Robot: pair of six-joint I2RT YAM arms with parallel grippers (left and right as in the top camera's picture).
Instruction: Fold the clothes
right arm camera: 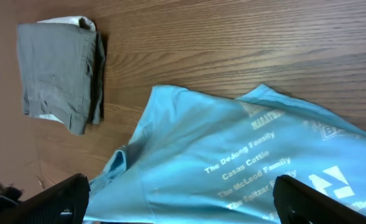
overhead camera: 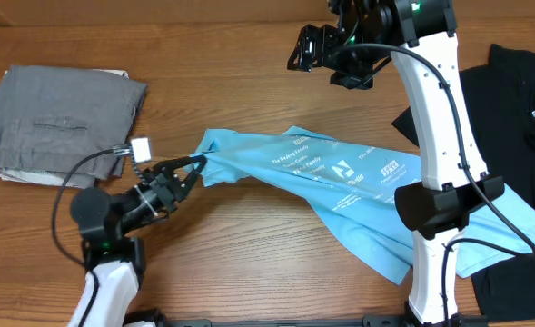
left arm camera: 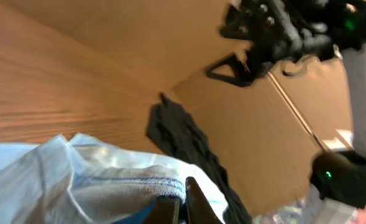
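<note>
While our left gripper [overhead camera: 193, 166] pinches the shirt [overhead camera: 340, 173] by its edge and our right gripper [overhead camera: 302, 47] hangs open above, we find it rumpled, every fold left to make.

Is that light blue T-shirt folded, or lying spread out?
Not folded: the light blue T-shirt lies rumpled and stretched out, white lettering up, with one edge pinched in the left end effector.

The tabletop [overhead camera: 249, 54] is smooth, grained wood with a faint sheen. The T-shirt [overhead camera: 340, 182] is soft matt cloth, creased, with flat white print. Left of the T-shirt, the grey cloth [overhead camera: 58, 127] looks coarser; right of it lies matt black fabric [overhead camera: 521, 100]. The right arm [overhead camera: 440, 100] over it has a glossy white casing.
</note>
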